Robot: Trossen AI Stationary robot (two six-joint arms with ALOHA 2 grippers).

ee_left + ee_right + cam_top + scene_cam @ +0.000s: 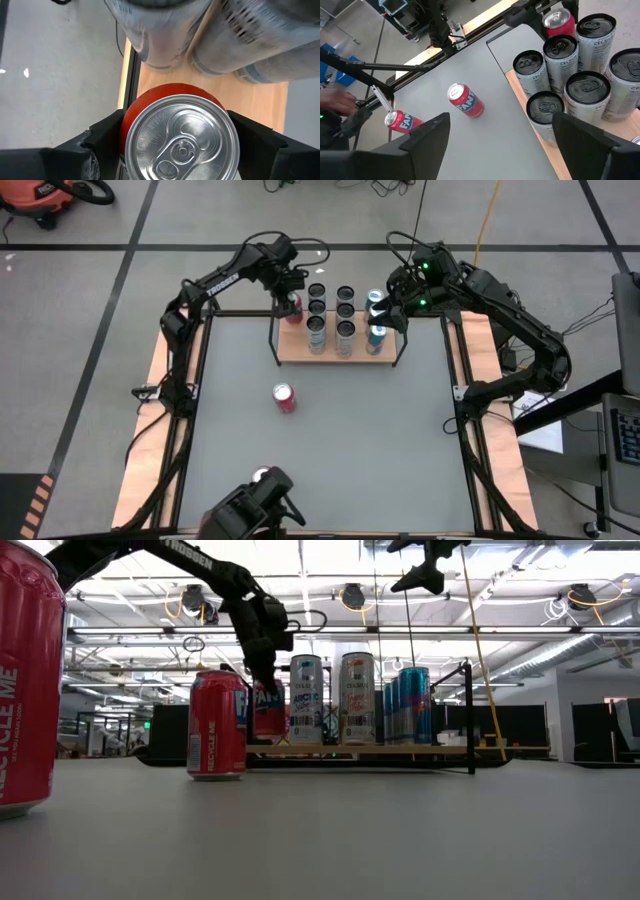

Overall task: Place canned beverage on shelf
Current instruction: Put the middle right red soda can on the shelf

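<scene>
On the shelf [335, 352], nine upright cans, left claw [291, 302] clamped on the red can [292, 308], right claw [383, 315] apart.

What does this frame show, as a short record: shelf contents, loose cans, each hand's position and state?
shelf: wooden board at the table's far edge, black rod frames at both ends
cans on shelf: six tall grey cans in two rows, blue cans at the right end
left hand: over the shelf's left end, closed around an upright red can
right hand: open and empty, above the shelf's right end
loose cans: red can standing mid-table, another red can at the near edge
</scene>
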